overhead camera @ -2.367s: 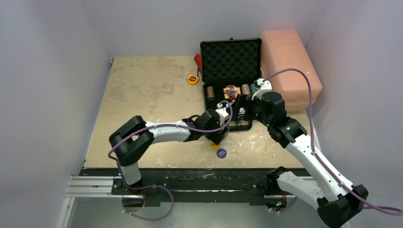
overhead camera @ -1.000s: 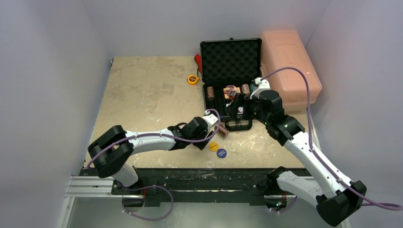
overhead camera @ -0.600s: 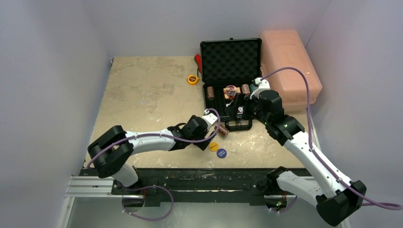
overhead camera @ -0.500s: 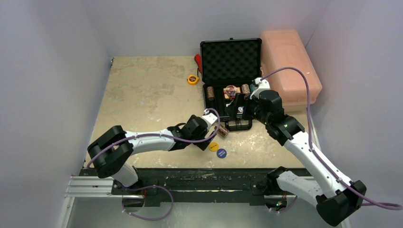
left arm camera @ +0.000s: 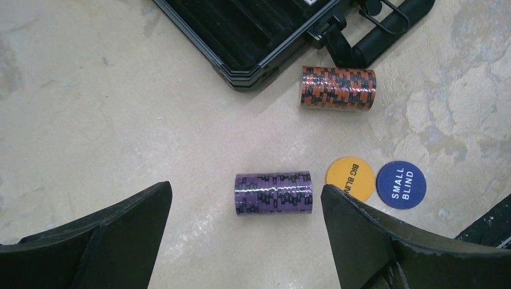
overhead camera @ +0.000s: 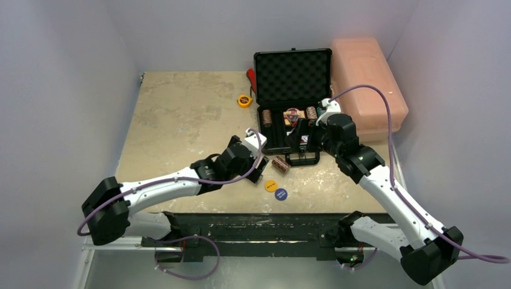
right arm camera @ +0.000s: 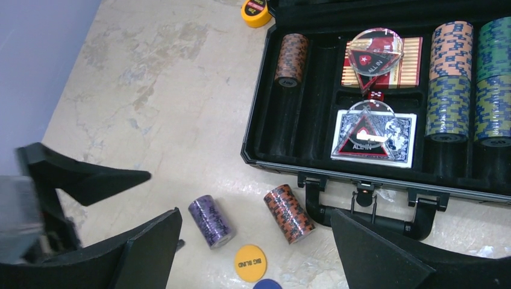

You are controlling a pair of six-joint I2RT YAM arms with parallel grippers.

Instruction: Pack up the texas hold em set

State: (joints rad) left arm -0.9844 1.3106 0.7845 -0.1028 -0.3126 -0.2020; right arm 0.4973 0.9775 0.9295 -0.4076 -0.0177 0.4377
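Observation:
The black briefcase (overhead camera: 267, 129) lies open at the back right, its lid upright, with chip stacks (right arm camera: 449, 78) and two card decks (right arm camera: 373, 135) in its slots. In front of it on the table lie a purple chip stack (left arm camera: 274, 193), an orange chip stack (left arm camera: 338, 87), a yellow button (left arm camera: 349, 177) and a blue button (left arm camera: 401, 184). My left gripper (left arm camera: 244, 198) hangs open above the purple stack, its fingers well clear on both sides. Over the case's handle, my right gripper (right arm camera: 256, 217) is open and holds nothing.
A pink plastic box (overhead camera: 367, 84) stands right of the case. A yellow tape measure (overhead camera: 244, 100) and a red tool (overhead camera: 251, 78) lie left of the lid. The buttons sit close to the table's near edge (overhead camera: 241, 212).
The left jaws have spread wider and the left arm has drawn back to the left, away from the orange stack. The right arm has hardly moved.

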